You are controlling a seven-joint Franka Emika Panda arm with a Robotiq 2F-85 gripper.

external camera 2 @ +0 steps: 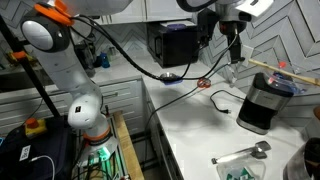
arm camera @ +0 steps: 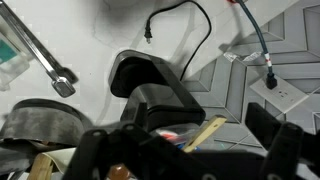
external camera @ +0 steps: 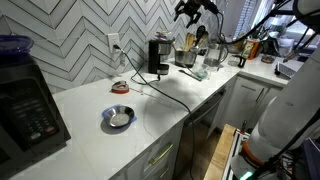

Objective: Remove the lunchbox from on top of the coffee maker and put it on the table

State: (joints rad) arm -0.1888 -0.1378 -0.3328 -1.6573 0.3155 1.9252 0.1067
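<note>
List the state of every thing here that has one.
claw: open, empty, raised in the air.
coffee maker: upright on the table.
power cord: plug lying loose on the table, not in the outlet.
microwave: door shut.
metal bowl: upright on the table.

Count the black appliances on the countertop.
2: the coffee maker by the wall outlet, and the microwave at the countertop end. Others may be hidden behind clutter.
</note>
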